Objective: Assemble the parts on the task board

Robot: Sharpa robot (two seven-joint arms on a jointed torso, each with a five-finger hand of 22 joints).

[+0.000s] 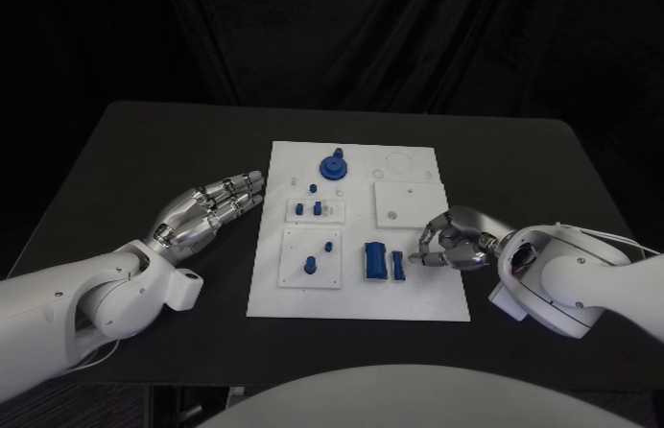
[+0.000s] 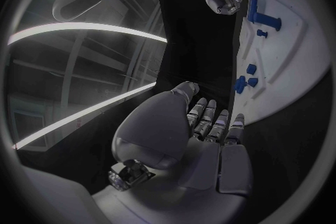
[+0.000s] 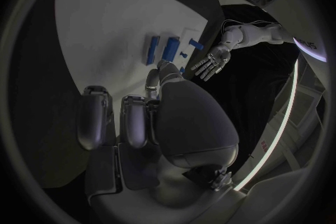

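Right hand (image 1: 454, 238) curled beside blue parts (image 1: 382, 261)

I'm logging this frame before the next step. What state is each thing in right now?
Task board: flat on the black table.
Left robot hand: open, fingers straight, beside the board's left edge, holding nothing.
Right robot hand: fingers curled over the board's right side, holding nothing.
Round blue part: standing in the board.
Blue block: lying on the board, untouched.
Slim blue part: lying beside the block.
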